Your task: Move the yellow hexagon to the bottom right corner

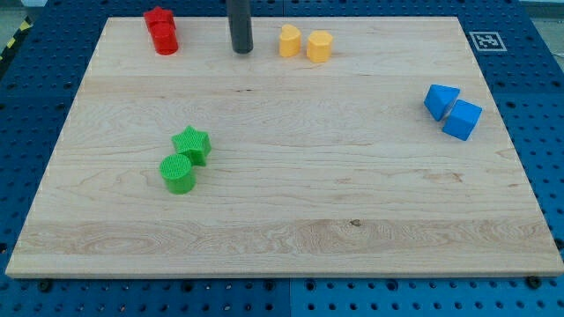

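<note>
My tip (241, 50) rests near the tabletop's (352, 194) top edge; there is no pincer here, just a bare rod holding nothing. The yellow hexagon (319, 46) sits to its right, beyond a second yellow block (290, 40) that it nearly touches.

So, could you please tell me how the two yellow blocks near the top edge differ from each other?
The yellow hexagon lies on the view's right of the pair; the other yellow block lies left, nearer my tip. The yellow hexagon shows flat facets and looks wider; the other yellow block looks narrower, its shape unclear. Both share one colour and sit close together.
</note>
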You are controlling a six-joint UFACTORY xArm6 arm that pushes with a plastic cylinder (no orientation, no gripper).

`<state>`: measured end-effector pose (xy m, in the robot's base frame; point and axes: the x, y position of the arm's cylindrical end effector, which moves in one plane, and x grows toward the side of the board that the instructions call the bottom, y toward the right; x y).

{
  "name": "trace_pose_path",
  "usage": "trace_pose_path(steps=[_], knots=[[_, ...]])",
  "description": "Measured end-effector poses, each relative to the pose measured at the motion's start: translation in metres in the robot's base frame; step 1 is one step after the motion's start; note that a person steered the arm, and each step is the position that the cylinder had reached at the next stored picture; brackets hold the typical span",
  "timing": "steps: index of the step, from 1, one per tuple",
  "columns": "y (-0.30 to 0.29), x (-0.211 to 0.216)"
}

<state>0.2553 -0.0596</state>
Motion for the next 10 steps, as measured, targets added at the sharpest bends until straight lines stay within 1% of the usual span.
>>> trace_pose_path(steps=[1,2,3,4,5,6,8,10], knots=[[0.038,-0.035],[0.090,-0.046],[0.099,-0.046],[0.092,-0.046],[0.122,-0.043],[0.134,-0.034],[0.119,-0.007],[0.115,0.045]])
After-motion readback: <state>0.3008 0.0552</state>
